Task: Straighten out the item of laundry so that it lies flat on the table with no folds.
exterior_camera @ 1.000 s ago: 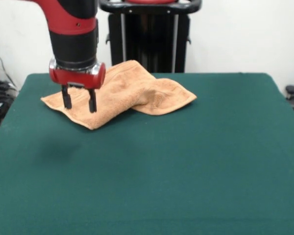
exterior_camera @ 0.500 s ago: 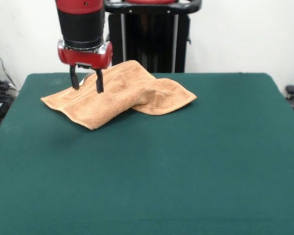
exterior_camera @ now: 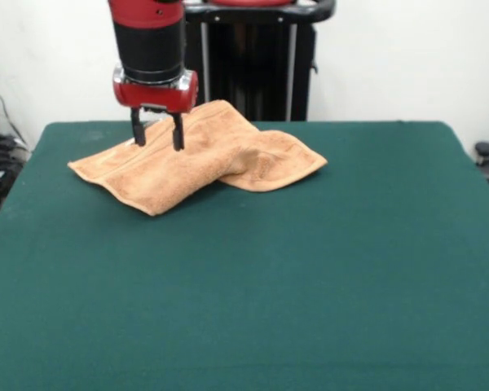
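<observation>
Orange-tan towel (exterior_camera: 197,155), folded, long axis left-right along table (exterior_camera: 310,269).

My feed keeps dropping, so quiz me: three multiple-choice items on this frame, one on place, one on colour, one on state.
1. Where does the towel lie on the table?
A far left part
B near right corner
C centre

2. The table cover's colour?
A grey
B dark green
C white

3. How does the towel lie?
A flat
B folded over itself
C rolled tight

Answers:
1 A, it sits toward the far left edge.
2 B, the cloth is dark green.
3 B, one part overlaps another, with the open tool above it.
</observation>
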Robot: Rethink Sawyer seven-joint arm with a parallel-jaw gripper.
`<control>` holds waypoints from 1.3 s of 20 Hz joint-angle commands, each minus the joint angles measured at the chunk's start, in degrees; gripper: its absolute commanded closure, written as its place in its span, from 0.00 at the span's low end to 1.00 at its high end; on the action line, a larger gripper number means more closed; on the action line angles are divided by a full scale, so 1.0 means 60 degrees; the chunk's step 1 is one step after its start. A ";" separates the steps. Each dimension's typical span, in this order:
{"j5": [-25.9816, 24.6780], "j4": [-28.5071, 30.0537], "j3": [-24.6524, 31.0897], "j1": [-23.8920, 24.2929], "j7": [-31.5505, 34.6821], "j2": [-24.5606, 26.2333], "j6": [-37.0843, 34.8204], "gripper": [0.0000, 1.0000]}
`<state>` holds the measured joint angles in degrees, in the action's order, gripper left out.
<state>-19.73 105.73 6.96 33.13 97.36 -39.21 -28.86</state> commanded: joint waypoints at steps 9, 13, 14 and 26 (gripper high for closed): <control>-0.0778 0.1567 0.0299 -0.0370 0.1037 0.1129 0.1896 0.00; -0.0835 0.1856 0.0167 -0.0452 0.1157 0.1196 0.2203 0.00; -0.0852 0.1865 0.0112 -0.0489 0.1194 0.1292 0.2299 0.00; -0.0659 0.1387 0.0159 -0.0709 0.1002 0.1644 0.2261 0.00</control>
<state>-22.18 111.79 6.85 31.97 97.36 -33.34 -16.26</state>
